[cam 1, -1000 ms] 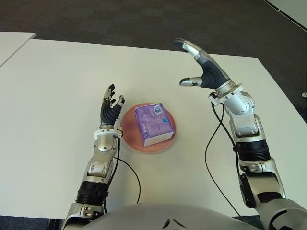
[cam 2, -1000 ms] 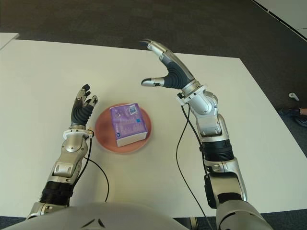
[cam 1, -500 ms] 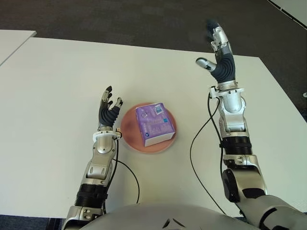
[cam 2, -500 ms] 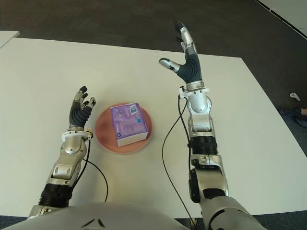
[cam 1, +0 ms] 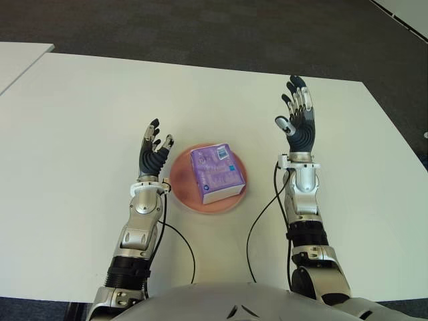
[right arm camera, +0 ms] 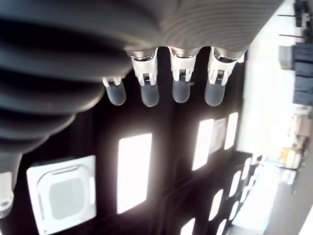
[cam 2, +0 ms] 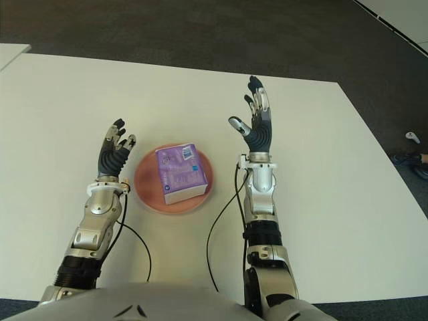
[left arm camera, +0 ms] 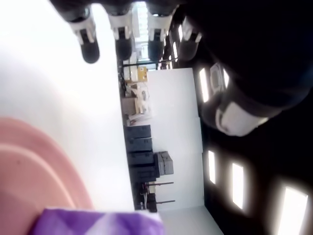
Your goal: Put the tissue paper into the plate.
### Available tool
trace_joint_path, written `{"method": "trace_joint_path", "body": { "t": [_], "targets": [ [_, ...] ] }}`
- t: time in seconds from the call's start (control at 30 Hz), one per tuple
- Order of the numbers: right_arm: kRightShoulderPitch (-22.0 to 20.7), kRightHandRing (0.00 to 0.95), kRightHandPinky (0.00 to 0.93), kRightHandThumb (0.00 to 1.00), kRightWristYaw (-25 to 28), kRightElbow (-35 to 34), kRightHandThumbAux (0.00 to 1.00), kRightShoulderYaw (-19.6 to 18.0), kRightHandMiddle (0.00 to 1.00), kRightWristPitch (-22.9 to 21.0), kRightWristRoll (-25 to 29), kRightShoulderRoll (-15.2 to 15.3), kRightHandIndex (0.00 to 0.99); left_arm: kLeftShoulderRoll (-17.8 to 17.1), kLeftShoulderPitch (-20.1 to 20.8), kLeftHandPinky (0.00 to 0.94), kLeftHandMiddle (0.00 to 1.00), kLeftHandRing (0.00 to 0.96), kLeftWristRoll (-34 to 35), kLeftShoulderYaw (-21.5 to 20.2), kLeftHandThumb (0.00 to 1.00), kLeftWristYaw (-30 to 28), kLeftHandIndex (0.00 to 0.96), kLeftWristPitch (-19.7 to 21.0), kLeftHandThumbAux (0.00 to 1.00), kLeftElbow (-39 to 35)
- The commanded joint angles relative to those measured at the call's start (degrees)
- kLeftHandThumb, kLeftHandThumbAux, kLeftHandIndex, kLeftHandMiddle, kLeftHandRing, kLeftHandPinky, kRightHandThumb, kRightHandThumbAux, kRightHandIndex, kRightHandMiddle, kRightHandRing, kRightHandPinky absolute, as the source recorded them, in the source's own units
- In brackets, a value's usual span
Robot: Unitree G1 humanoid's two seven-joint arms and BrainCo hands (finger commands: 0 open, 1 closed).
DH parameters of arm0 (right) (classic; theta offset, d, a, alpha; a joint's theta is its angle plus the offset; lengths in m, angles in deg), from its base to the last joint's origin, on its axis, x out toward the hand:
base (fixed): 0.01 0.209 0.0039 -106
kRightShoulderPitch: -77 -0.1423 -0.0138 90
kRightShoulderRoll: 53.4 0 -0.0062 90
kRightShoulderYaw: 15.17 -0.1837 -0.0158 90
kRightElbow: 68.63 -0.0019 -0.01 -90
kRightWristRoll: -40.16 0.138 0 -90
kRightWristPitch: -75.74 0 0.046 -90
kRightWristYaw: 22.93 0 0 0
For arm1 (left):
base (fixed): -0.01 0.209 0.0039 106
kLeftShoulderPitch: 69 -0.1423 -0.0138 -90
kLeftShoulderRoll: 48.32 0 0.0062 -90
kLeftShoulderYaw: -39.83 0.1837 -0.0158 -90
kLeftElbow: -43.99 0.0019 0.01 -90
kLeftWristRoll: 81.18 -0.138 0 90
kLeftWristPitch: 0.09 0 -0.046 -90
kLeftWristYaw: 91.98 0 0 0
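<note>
A purple tissue pack (cam 1: 215, 174) lies inside the pink plate (cam 1: 182, 190) near the middle of the white table. My left hand (cam 1: 154, 148) stands upright just left of the plate, fingers spread and holding nothing. My right hand (cam 1: 299, 124) is raised to the right of the plate, palm up and fingers extended, also empty. The left wrist view catches the plate's rim (left arm camera: 29, 161) and a corner of the tissue pack (left arm camera: 98, 223).
The white table (cam 1: 80, 120) stretches wide around the plate. A black cable (cam 1: 257, 221) loops over it by my right forearm, another (cam 1: 184, 247) by my left. Dark carpet (cam 1: 200, 27) lies beyond the far edge.
My right arm has drawn back from high over the far side of the table and come down beside the plate, hand turned upright. The left hand and the tissue pack have stayed put.
</note>
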State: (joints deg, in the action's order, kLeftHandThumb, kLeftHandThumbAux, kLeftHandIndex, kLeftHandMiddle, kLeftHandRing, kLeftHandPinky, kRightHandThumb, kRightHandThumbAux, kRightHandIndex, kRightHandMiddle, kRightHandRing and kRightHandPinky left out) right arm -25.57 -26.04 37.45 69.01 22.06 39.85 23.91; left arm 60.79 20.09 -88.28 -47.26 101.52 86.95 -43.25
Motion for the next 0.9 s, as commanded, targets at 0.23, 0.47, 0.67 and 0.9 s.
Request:
{"method": "trace_joint_path", "body": {
  "t": [0.23, 0.47, 0.67, 0.9],
  "targets": [
    [3.41, 0.0, 0.0, 0.0, -3.65, 0.49, 0.468, 0.63, 0.0, 1.58, -2.59, -3.2, 0.0, 0.41, -1.68, 0.0, 0.0, 0.0, -0.1, 1.62, 0.0, -2.33, 0.0, -1.02, 0.576, -1.08],
    [3.9, 0.0, 0.0, 0.0, -3.89, -0.3, 0.467, 0.84, 0.0, 1.43, -2.92, -3.42, 0.0, -1.18, 0.64, 0.0, 0.0, 0.0, 1.42, -2.75, 0.0, -1.35, 0.0, -3.44, 0.564, 7.88],
    [5.83, 0.0, 0.0, 0.0, -6.08, 11.26, 0.518, 1.18, 0.0, -4.97, -6.59, -2.18, 0.0, 0.32, -0.19, 0.0, 0.0, 0.0, -0.52, -2.08, 0.0, 1.15, 0.0, -3.2, 0.562, 6.22],
    [6.5, 0.0, 0.0, 0.0, -3.24, 19.54, 0.612, 1.54, 0.0, -8.67, -5.77, -0.38, 0.0, 0.79, -0.86, 0.0, 0.0, 0.0, -1.08, -1.42, 0.0, 1.21, 0.0, -2.94, 0.559, 4.78]
  ]
}}
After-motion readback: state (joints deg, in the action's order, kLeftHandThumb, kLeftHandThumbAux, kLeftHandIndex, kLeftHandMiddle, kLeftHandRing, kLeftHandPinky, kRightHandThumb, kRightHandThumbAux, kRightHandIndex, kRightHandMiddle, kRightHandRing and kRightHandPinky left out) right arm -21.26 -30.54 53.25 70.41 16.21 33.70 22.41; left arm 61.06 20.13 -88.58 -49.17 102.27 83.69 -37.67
